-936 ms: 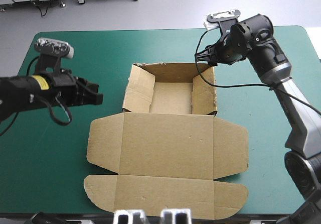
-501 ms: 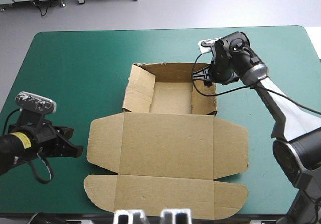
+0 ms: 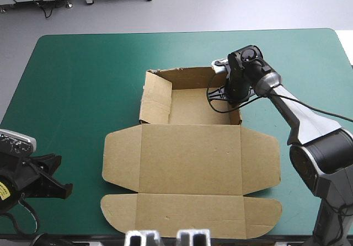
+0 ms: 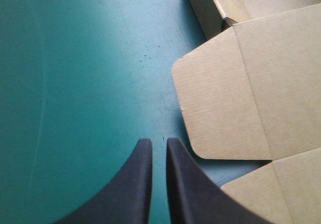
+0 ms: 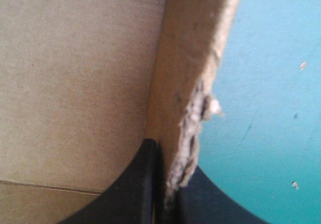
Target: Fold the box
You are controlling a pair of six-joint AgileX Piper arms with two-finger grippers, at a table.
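Gripping the box (image 3: 190, 163) by its right wall (image 3: 239, 113), the right gripper (image 3: 227, 94) now stands low at the middle of that wall. Earlier it hung above and outside the tray's far right corner. In the right wrist view its black fingers are all but closed (image 5: 163, 148), with the wall's frayed upper edge (image 5: 193, 58) pinched between them. One finger is inside the tray and the other is on the teal-green cover's side.

The box lies at the middle of the table (image 3: 83, 80). Its tray (image 3: 190, 105), with walls raised, is on the far side. Its lid (image 3: 190, 146) is spread flat toward the near edge. Compared with the earlier frames, the whole sheet has slid slightly toward the table's right edge, and the right wall stands more nearly upright.

The left gripper (image 3: 62, 190) has drawn back from beside the tray's left wall to the table's near left corner, well apart from the box. In the left wrist view its fingers (image 4: 159, 142) are closed to a thin slit on nothing, over bare cover. The lid's rounded left flap (image 4: 220, 108) lies just ahead and to one side.
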